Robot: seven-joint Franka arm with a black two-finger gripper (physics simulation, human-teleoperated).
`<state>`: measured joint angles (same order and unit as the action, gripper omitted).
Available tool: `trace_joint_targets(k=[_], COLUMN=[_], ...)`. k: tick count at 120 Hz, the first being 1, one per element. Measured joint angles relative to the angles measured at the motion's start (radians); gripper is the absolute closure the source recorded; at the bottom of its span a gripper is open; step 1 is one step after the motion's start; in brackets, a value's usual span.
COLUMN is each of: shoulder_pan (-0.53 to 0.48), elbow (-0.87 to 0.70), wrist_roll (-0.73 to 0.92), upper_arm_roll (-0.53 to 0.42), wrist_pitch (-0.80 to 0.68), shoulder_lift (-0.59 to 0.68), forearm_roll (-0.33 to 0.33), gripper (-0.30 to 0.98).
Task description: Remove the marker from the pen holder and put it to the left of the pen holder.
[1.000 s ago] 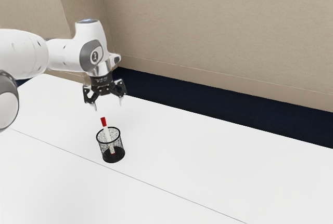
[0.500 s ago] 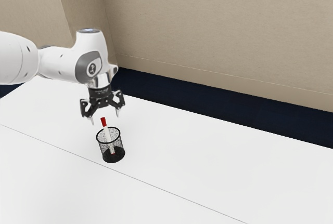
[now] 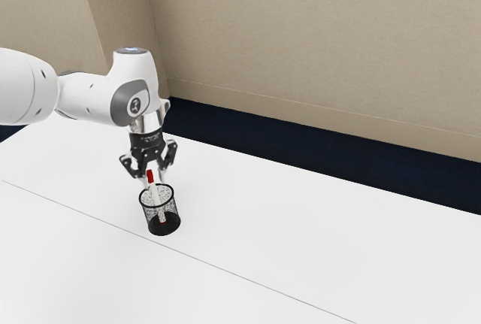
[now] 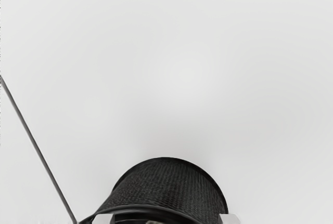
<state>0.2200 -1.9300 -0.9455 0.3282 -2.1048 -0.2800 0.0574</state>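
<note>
Our gripper [image 3: 154,183] hangs spread around the red-capped marker [image 3: 150,177], which leans toward the exterior view's left in the black mesh pen holder [image 3: 170,226].

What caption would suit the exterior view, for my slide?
Open gripper at the red cap of a white marker leaning in a black mesh pen holder.

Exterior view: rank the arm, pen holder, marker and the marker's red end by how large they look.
1. Arm
2. Pen holder
3. Marker, whole
4. Red end of the marker
</note>
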Motion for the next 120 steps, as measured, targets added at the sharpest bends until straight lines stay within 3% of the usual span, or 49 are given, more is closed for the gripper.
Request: trace_joint_targets(k=[25, 61, 65, 70, 120], shoulder_pan=[0.0, 0.0, 0.0, 0.0, 0.0], elbow=[0.0, 0.006, 0.008, 0.012, 0.122], wrist_roll=[-0.028, -0.064, -0.069, -0.074, -0.106], upper_arm_roll=[0.0, 0.0, 0.001, 0.002, 0.074], wrist_pitch=[0.003, 0.018, 0.023, 0.031, 0.2], shoulder_lift=[-0.002, 0.022, 0.034, 0.051, 0.128], forearm_roll=[-0.004, -0.04, -0.046, -0.054, -0.136], gripper=[0.67, 0.75, 0.86, 0.78, 0.77])
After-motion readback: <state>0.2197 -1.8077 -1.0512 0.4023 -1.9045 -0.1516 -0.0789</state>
